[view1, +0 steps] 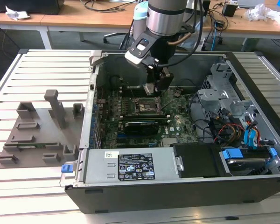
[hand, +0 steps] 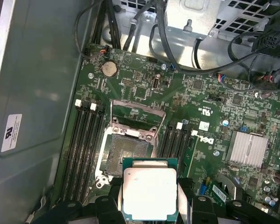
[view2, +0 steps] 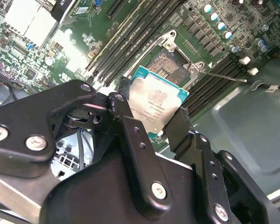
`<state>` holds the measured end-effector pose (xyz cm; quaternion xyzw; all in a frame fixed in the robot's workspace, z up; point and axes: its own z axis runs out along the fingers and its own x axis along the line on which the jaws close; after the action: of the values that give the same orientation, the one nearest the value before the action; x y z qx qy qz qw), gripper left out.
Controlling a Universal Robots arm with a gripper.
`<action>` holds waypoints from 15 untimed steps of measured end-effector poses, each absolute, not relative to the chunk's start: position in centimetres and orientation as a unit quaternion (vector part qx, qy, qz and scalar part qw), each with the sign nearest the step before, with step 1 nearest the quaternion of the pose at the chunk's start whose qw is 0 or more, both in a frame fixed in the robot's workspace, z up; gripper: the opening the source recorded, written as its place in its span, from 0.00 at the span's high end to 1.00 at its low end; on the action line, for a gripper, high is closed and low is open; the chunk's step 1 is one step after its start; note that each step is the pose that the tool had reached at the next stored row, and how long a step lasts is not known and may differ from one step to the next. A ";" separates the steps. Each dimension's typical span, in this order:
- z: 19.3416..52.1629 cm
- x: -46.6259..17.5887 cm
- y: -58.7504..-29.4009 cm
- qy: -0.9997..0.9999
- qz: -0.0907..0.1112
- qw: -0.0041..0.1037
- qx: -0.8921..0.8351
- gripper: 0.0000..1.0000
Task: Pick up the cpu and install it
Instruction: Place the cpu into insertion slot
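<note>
— The cpu (hand: 150, 196): where is it?
— Between my fingers (view2: 130, 133). My claw (view2: 154, 106) is clamped on two opposite edges, metal lid up, and hangs over the motherboard (hand: 210, 93) inside the computer case (view1: 177, 196).
— And the socket (hand: 129, 156)?
— Bare, with its load frame (hand: 136, 116) standing open. It lies below the chip and a little to one side, not squarely under it. Memory slots (hand: 86, 140) flank it front and back. The long black card (view1: 141, 125) sits on its near side, out of the way.
</note>
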<state>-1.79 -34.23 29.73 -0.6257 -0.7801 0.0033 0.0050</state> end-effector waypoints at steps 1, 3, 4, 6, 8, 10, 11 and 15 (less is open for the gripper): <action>29.7 -1.8 -34.2 -0.778 0.003 0.005 -0.628 0.45; 29.7 -1.8 -34.2 -0.775 0.003 0.005 -0.632 0.45; 29.7 -1.8 -34.2 -0.772 0.003 0.005 -0.635 0.45; 29.7 -1.8 -34.2 -0.766 0.003 0.005 -0.643 0.45; 29.7 -1.8 -34.2 -0.763 0.003 0.005 -0.647 0.45; 29.7 -1.8 -34.2 -0.759 0.003 0.005 -0.651 0.45; 29.7 -1.8 -34.2 -0.756 0.003 0.005 -0.655 0.45; 29.7 -1.8 -34.2 -0.745 0.003 0.005 -0.667 0.45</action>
<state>-1.79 -34.23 29.71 -0.6670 -0.7450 0.0032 0.0051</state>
